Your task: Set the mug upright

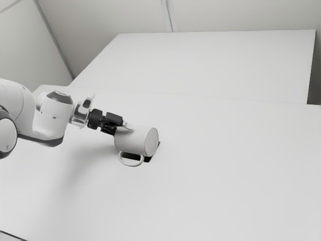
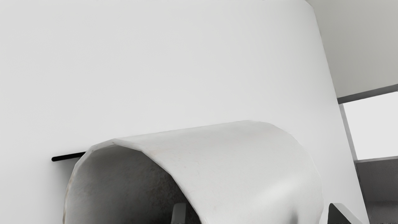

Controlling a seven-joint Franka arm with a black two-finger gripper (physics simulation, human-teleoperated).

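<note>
1. The mug (image 1: 135, 140) lies on its side on the table (image 1: 215, 186), partly over a dark flat piece (image 1: 148, 159); its mouth (image 2: 124, 186) is turned toward the gripper (image 2: 257, 205), so standing it up is still wanted.
2. The claw is spread wide, one finger at the mouth, the other outside the mug; contact with the wall cannot be told.
3. The wall should be centred between the fingers before they are closed gently, lest the mug be rolled.
4. Enough lift should be given for the handle (image 1: 131, 163) to be cleared.
5. The wrist should be turned slowly, and the base set flat before release.
</note>
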